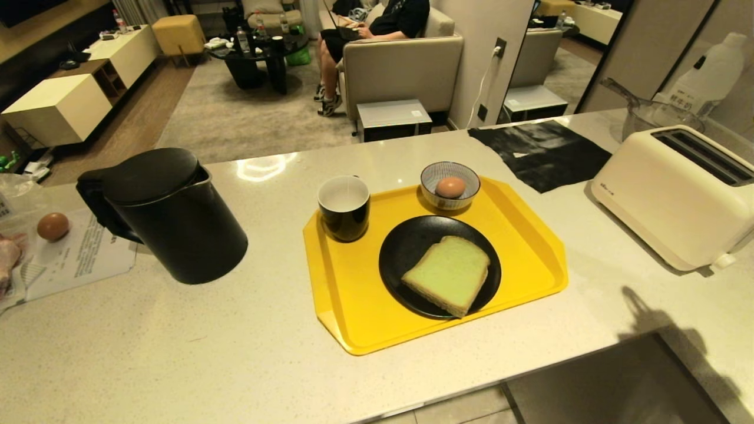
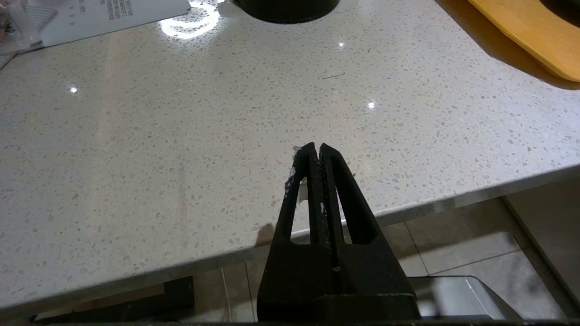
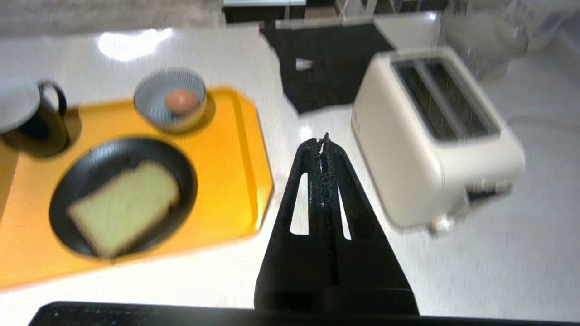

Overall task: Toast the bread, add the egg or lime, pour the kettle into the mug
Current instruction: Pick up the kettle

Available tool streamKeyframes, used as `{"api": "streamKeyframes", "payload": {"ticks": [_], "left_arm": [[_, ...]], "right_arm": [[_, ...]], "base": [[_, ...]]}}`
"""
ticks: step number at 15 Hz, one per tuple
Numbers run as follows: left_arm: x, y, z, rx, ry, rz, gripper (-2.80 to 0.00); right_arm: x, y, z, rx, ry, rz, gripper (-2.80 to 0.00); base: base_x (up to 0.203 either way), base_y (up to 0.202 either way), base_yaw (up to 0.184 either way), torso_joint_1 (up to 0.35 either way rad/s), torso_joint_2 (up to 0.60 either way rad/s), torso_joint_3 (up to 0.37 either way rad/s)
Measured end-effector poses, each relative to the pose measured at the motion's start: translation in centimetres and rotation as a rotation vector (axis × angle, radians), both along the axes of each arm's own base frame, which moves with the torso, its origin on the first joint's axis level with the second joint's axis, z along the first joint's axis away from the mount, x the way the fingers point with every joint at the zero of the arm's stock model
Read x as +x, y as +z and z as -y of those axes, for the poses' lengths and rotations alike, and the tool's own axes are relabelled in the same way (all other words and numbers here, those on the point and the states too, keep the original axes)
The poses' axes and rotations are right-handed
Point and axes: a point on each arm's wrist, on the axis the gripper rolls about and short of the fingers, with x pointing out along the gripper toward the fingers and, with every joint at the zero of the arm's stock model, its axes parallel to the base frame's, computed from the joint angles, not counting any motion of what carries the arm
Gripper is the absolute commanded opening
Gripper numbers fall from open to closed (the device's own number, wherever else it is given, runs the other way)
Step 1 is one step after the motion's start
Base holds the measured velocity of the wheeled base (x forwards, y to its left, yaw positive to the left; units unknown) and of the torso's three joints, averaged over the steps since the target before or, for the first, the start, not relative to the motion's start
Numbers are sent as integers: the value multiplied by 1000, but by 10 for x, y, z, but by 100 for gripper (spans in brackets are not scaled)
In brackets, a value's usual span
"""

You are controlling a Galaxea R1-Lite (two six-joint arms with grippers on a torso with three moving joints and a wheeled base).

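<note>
The bread [image 1: 447, 274] lay flat on a black plate [image 1: 400, 247] at the centre of the frame, on a yellow tray [image 1: 530, 247] that rested on the pale speckled desk [image 1: 177, 353]. Above the plate, the egg [image 1: 450, 186] sat in a small striped bowl [image 1: 465, 174]. The mug [image 1: 344, 207] stood upright at the tray's upper left corner, and the kettle [image 1: 171, 215] stood on the desk, left of centre. A cream toaster [image 1: 671, 194] sat at the right edge. The left hand [image 2: 316, 151] hung over the desk's near edge, fingers pressed together and empty. The right hand [image 3: 324, 144] was over the desk between tray and toaster, fingers likewise together, gripping nothing.
</note>
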Motion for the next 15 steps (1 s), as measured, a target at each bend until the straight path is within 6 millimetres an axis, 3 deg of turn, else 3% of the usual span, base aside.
{"api": "streamKeyframes", "payload": {"ticks": [5, 8, 15], "left_arm": [[0, 0, 0, 0, -1, 1, -280], [0, 0, 0, 0, 0, 1, -280], [0, 0, 0, 0, 0, 0, -280]], "right_arm": [[-37, -60, 6, 2, -5, -37, -280], [-40, -87, 6, 6, -6, -12, -280], [-59, -178, 8, -23, 54, -117, -280]], "base": [[0, 0, 0, 0, 0, 0], [0, 0, 0, 0, 0, 0], [0, 0, 0, 0, 0, 0]]}}
